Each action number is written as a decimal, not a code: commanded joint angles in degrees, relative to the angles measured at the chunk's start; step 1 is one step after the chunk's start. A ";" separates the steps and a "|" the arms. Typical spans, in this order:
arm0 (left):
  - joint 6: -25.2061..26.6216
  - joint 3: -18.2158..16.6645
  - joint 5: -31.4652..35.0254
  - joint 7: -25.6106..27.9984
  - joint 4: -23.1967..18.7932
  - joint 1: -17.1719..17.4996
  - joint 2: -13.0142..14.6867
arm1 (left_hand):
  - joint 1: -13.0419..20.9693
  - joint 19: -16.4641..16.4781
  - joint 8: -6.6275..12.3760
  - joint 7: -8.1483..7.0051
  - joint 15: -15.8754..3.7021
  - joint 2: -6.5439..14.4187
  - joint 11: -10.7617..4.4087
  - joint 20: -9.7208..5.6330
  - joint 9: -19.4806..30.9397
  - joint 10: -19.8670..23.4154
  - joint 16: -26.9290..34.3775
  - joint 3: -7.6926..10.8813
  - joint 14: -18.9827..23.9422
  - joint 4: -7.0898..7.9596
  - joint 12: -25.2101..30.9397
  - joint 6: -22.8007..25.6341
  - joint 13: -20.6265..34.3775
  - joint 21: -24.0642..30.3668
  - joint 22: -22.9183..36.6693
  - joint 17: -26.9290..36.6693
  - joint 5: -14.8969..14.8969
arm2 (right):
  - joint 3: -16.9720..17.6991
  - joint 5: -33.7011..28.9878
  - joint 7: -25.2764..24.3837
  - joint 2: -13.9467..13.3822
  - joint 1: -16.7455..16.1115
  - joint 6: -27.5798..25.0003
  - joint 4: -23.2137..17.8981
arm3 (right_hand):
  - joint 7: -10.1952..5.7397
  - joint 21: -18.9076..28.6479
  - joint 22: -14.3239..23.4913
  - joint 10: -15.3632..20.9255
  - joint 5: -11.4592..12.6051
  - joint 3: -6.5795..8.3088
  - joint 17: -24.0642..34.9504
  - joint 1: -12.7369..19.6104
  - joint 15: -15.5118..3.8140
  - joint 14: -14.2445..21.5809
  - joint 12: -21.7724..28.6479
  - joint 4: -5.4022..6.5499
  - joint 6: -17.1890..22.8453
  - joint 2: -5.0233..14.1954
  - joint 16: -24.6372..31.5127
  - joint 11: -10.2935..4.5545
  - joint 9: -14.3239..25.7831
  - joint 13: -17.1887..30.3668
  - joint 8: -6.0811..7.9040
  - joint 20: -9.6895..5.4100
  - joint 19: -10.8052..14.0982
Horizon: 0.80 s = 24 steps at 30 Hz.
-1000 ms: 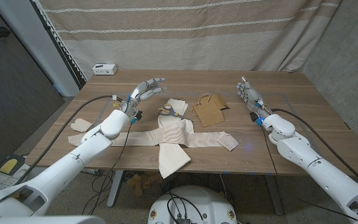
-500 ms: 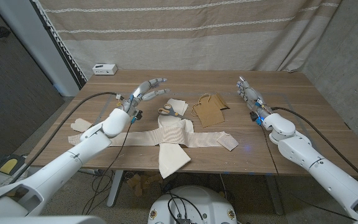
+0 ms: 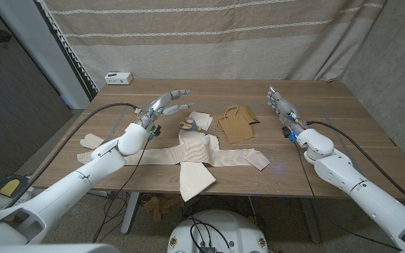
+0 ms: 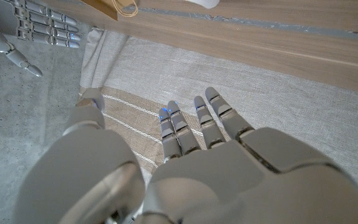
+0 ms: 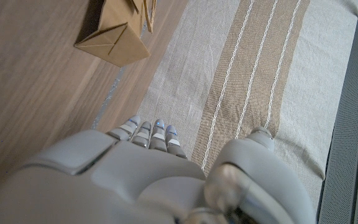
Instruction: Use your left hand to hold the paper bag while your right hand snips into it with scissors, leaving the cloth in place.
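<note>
Head view: left hand (image 3: 166,102) and right hand (image 3: 281,107) hover, fingers apart, holding nothing. Between their fingertips lie the paper bag (image 3: 236,125) and scissors (image 3: 188,125), seemingly staged within reach of both.

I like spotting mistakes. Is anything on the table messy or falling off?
Yes, a little. The long cloth lies spread across the table, and one flap droops over the front edge. The paper bag lies flat beside the scissors. Nothing looks spilled or torn.
</note>
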 commanded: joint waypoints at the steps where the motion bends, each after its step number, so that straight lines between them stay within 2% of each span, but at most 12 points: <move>1: 1.75 1.78 5.50 0.78 -0.72 -1.44 0.82 | 0.86 0.71 0.09 0.67 -9.95 0.35 0.12 -7.89 0.08 0.41 0.38 -0.12 0.69 -0.10 0.22 -0.67 0.20 0.06 0.09 0.13 0.42 | 0.67 0.34 -0.61 -0.51 -0.89 -0.32 -1.25 | 0.77 0.26 0.18 0.10 0.35 -0.07 0.08 0.21 0.12 -0.06 0.28 -0.09 0.15 -0.48 0.21 0.40 0.26 0.13 0.36 0.02 -0.02; 5: 2.96 2.23 7.81 1.12 -1.79 -1.72 1.34 | 2.44 3.38 2.51 0.13 -9.96 0.82 -0.48 -8.14 0.67 0.70 0.32 0.35 1.27 -0.42 0.23 4.00 0.38 0.94 0.27 0.21 0.72 | 0.80 0.10 -0.56 -0.82 -0.99 -0.12 -1.37 | 0.78 0.27 0.18 0.17 0.36 -0.07 0.08 0.24 0.13 -0.04 0.31 -0.10 0.18 -0.48 0.20 0.51 0.26 0.13 0.37 0.04 0.01; 7: 3.75 2.48 9.37 1.55 -2.41 -1.81 1.63 | 3.58 5.16 2.88 -0.25 -10.00 1.22 -0.08 -8.33 1.16 1.97 0.92 0.80 3.06 -0.58 0.73 4.29 0.55 1.60 0.48 0.43 0.76 | 0.95 0.14 -0.86 -0.84 -1.08 -0.24 -1.54 | 0.76 0.43 0.18 0.25 0.37 -0.06 0.08 0.27 0.07 0.08 0.34 -0.11 0.18 -0.46 0.22 0.59 0.26 0.13 0.37 0.03 0.44; 8: 3.80 2.61 9.86 1.71 -2.50 -1.89 1.72 | 4.24 5.92 2.97 0.41 -10.04 1.39 -0.43 -8.38 1.55 2.36 1.37 1.07 4.39 -0.64 0.89 3.96 0.71 1.97 0.73 0.65 0.76 | 1.02 0.24 -0.85 -0.82 -1.11 -0.19 -1.50 | 0.77 0.46 0.18 0.27 0.37 -0.06 0.08 0.28 0.07 0.10 0.35 -0.12 0.18 -0.45 0.22 0.58 0.26 0.13 0.37 0.01 0.53; 10: 4.64 2.82 10.88 1.38 -3.21 -2.03 2.12 | 4.66 6.12 2.91 1.17 -10.08 1.45 -0.10 -8.50 1.89 2.55 1.57 1.22 5.06 -0.62 0.97 3.30 0.86 2.09 0.91 0.84 0.72 | 1.08 0.26 -0.80 -0.91 -1.15 -0.21 -1.49 | 0.80 0.49 0.18 0.29 0.38 -0.06 0.08 0.30 0.01 0.11 0.35 -0.12 0.20 -0.44 0.21 0.62 0.26 0.13 0.37 -0.13 0.65; 12: 5.42 3.03 12.27 1.94 -3.80 -1.99 2.27 | 4.87 6.15 3.29 1.07 -10.05 1.46 -0.58 -8.41 2.12 3.18 1.69 1.29 5.45 -0.58 1.22 3.90 0.97 2.11 0.97 0.97 0.67 | 1.10 0.31 -0.62 -1.02 -1.20 -0.21 -1.44 | 0.77 0.50 0.19 0.31 0.38 -0.05 0.08 0.32 0.03 0.17 0.36 -0.12 0.20 -0.41 0.22 0.48 0.26 0.13 0.37 -0.25 0.71; 14: 6.02 3.27 12.94 1.51 -4.29 -2.17 2.49 | 5.13 6.14 4.20 0.86 -10.09 1.44 -0.30 -8.36 2.47 4.42 1.89 1.37 6.05 -0.52 1.69 5.66 1.15 2.08 0.97 1.16 0.59 | 1.15 0.52 -0.61 -1.05 -1.25 -0.47 -1.44 | 0.77 0.51 0.19 0.33 0.39 -0.05 0.08 0.34 0.01 0.19 0.37 -0.13 0.21 -0.41 0.22 0.52 0.26 0.13 0.37 -0.33 0.75; 24: 7.59 4.10 16.94 3.18 -5.03 -2.62 2.80 | 5.41 5.89 5.23 0.20 -10.07 1.11 -0.75 -8.39 3.15 6.07 2.17 1.33 7.01 -0.35 2.18 7.22 1.51 1.89 0.96 1.54 0.45 | 1.23 0.48 -0.24 -1.30 -0.67 -0.68 -1.02 | 0.79 0.49 0.19 0.36 0.40 -0.04 0.08 0.39 0.01 0.27 0.38 -0.14 0.23 -0.37 0.20 0.52 0.26 0.12 0.37 -0.35 0.81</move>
